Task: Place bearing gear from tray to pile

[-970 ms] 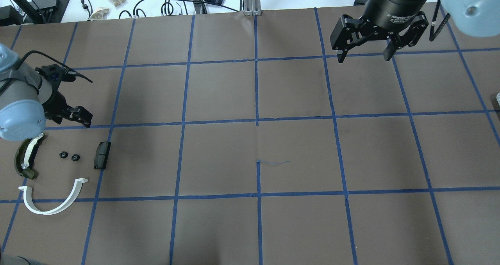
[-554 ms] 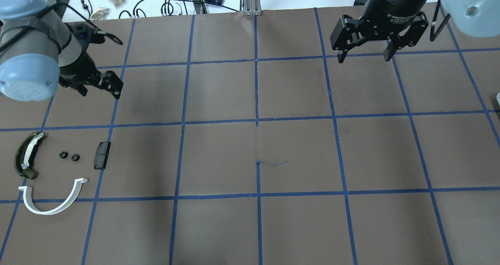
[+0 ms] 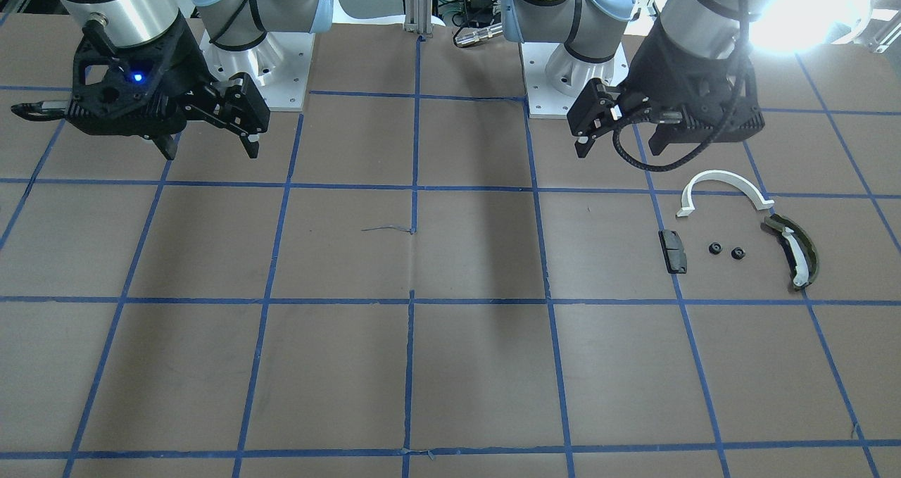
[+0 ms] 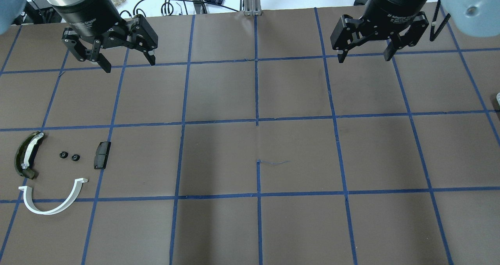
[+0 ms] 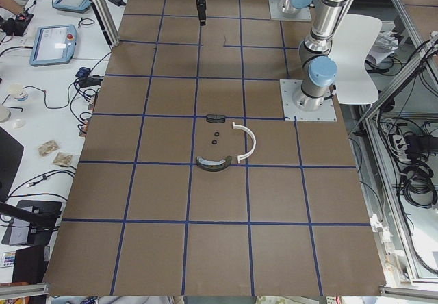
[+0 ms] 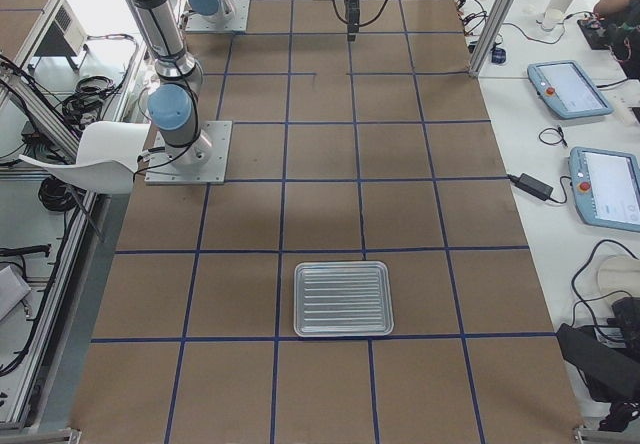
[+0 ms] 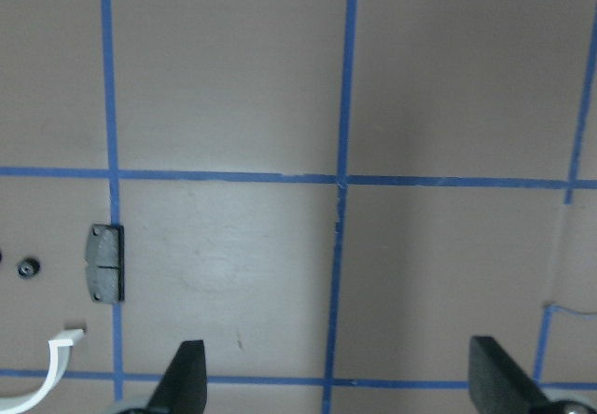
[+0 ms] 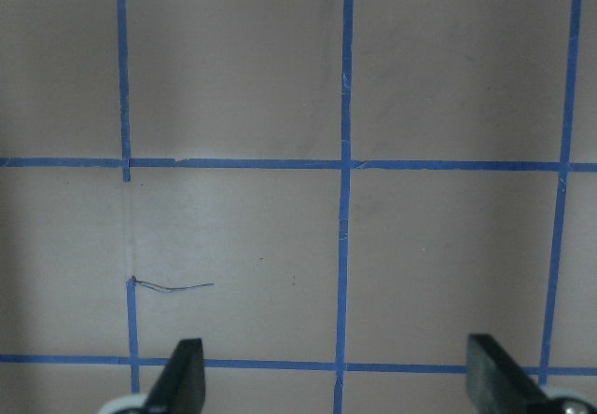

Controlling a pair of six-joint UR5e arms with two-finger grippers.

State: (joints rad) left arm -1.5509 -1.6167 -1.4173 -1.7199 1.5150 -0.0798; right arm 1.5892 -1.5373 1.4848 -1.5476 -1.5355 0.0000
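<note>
The pile lies at the table's left: a white half-ring arc, a small black block, a dark olive curved piece with a white strip, and two small black bearing gears between them. It also shows in the front view, with the gears beside the block. My left gripper is open and empty, raised well beyond the pile. My right gripper is open and empty at the far right. The silver tray shows only in the exterior right view, with nothing seen in it.
Brown table with a blue tape grid. Cables and small items lie on the white bench beyond the far edge. The left wrist view shows the block, one gear and the arc's end.
My left arm has risen from just above the pile and swung to the far side of the table, its gripper now pointing down and open. The right arm has not moved.
</note>
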